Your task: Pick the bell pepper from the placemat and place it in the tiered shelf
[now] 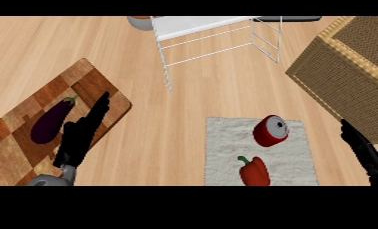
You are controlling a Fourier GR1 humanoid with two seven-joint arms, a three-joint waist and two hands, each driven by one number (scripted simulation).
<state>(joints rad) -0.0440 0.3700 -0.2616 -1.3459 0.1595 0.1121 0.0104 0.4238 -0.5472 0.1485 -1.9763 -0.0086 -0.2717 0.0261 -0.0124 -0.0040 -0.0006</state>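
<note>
Pale wooden surface (184,98) carrying everything. White wire tiered shelf (210,35) standing at far edge, awaiting pepper. Grey woven placemat (221,158) lying near, red bell pepper (254,171) sitting on it beside red can (271,130). Left hand (81,133) hovering over wooden board (44,123), fingers straight, holding nothing. Right hand (360,148) entering at right edge, fingers extended, likely heading for pepper.

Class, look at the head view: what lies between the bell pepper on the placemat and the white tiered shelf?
In the head view, a red can lies on the placemat just beyond the bell pepper. Past it, only bare wooden counter reaches the tiered shelf.
</note>
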